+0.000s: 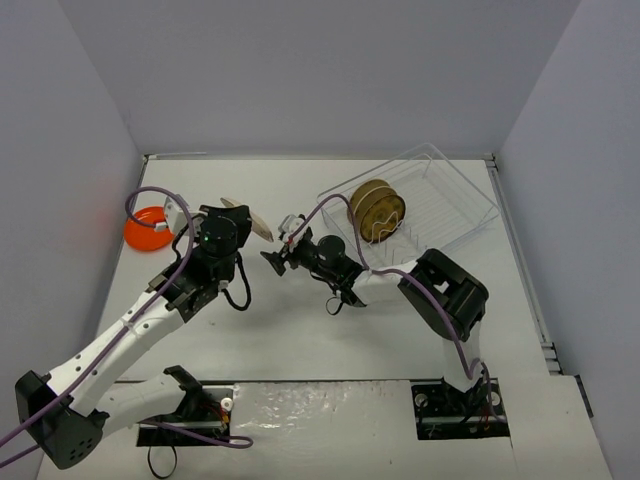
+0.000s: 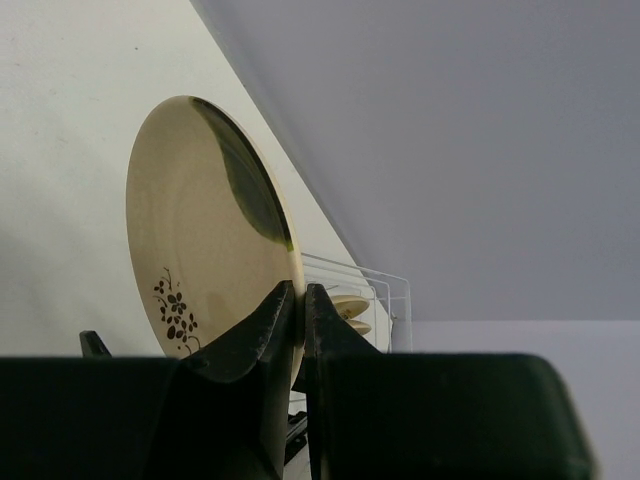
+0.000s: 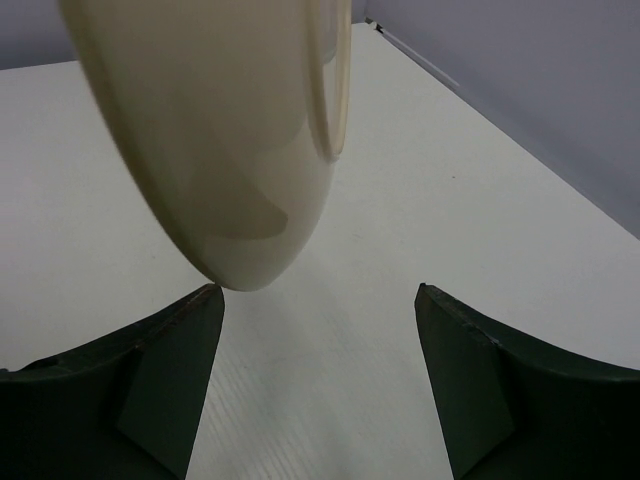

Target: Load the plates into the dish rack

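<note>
White table (image 1: 300, 345) carries an orange plate (image 1: 141, 236) and clear dish rack (image 1: 468, 192)

Left gripper (image 2: 300, 305): the held plate (image 2: 200, 230) stands on edge, its rim clamped between the jaws. Past this plate, in line with the fingers, lies the dish rack (image 2: 385, 290).

Right gripper (image 3: 318, 290): fingers spread. The held plate's lower edge hangs just ahead of them, nearer the left finger, contact not discernible.

In the overhead view the dish rack (image 1: 430, 190) lies behind the right gripper (image 1: 280, 243), with the racked plates (image 1: 377, 210) upright inside. The lone plate (image 1: 148, 228) lies flat on the table (image 1: 330, 180), left of the left gripper (image 1: 247, 222).
</note>
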You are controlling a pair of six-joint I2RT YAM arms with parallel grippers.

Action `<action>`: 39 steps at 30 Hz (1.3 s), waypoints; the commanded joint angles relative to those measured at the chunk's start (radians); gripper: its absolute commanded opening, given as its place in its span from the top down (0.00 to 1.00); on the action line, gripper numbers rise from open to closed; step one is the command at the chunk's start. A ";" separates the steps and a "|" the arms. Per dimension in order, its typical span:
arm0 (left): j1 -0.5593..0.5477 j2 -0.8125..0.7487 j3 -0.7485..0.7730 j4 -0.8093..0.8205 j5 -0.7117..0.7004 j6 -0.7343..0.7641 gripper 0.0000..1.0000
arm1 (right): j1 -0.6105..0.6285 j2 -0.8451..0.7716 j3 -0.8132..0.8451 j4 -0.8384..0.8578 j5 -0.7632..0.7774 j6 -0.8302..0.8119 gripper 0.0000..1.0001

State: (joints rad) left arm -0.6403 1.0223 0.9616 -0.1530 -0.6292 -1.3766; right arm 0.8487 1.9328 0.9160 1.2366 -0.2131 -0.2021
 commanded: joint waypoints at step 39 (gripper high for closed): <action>0.001 -0.025 0.019 0.199 0.081 0.176 0.06 | -0.020 -0.199 0.142 0.380 0.115 0.018 1.00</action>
State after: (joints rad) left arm -0.6384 1.0237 0.9487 -0.0814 -0.5941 -1.3288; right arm 0.8318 1.7905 0.9846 1.2274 -0.2000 -0.1237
